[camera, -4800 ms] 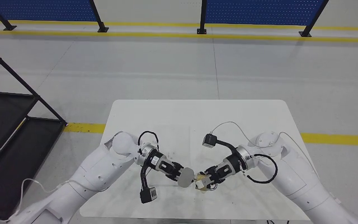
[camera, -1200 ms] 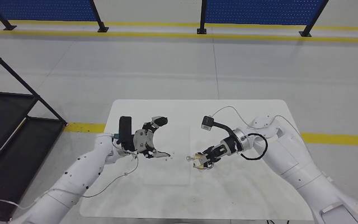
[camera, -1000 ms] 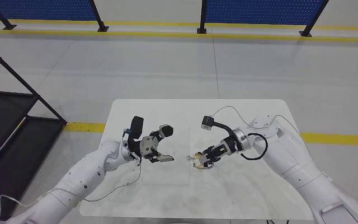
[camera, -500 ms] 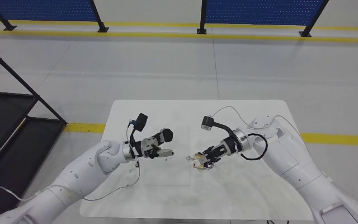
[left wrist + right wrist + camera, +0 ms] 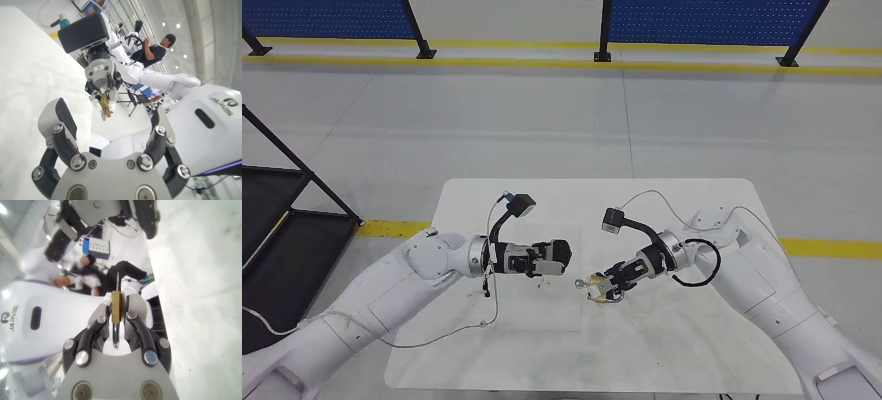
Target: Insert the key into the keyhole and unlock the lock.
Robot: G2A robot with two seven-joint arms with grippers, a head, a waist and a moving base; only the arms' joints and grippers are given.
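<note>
A brass padlock (image 5: pixel 115 308) is clamped between the fingers of my right gripper (image 5: pixel 116 298), with its steel shackle (image 5: pixel 115 336) pointing back toward the wrist. A silver key (image 5: pixel 117 281) sticks out of the padlock's far end. In the top view the right gripper (image 5: pixel 604 288) holds the lock (image 5: pixel 598 289) over the middle of the white table (image 5: pixel 692 210), key (image 5: pixel 580 283) pointing left. My left gripper (image 5: pixel 557 258) hovers just left of the key, open and holding nothing. The left wrist view looks between its black pads (image 5: pixel 65 115) at the padlock (image 5: pixel 105 105).
A thin cable (image 5: pixel 487 300) hangs from the left arm over the table. A black rack (image 5: pixel 282 250) stands on the floor to the table's left. Blue barriers (image 5: pixel 702 20) line the far side.
The left gripper has swung round and moved right, from open over the table's left part to facing the key. The right gripper has held the lock still for the last second.
</note>
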